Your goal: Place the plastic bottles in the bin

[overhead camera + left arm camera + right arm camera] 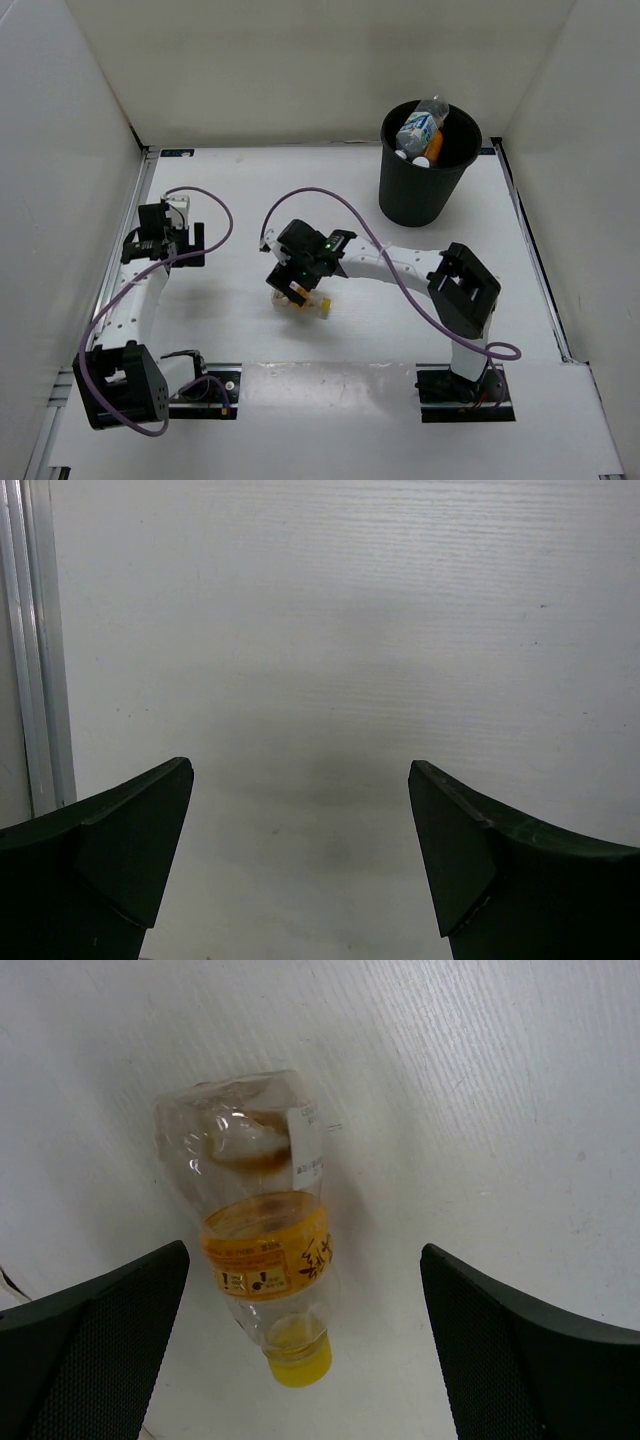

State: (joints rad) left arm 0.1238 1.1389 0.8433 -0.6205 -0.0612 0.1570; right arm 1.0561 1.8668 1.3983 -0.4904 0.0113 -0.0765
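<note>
The small clear bottle with the yellow cap (262, 1250) lies on its side on the white table, cap toward the right, between the wide-open fingers of my right gripper (305, 1250). In the top view that bottle (310, 302) shows just under my right gripper (290, 288) near the table's middle. The black bin (415, 195) stands at the back right. It holds a clear bottle with a blue-white label (420, 128) and an orange one (436, 146). My left gripper (185, 243) is open and empty at the left, over bare table (300, 765).
White walls close in the table on three sides. An aluminium rail (35, 650) runs along the table's left edge beside my left gripper. Purple cables (330, 200) loop over both arms.
</note>
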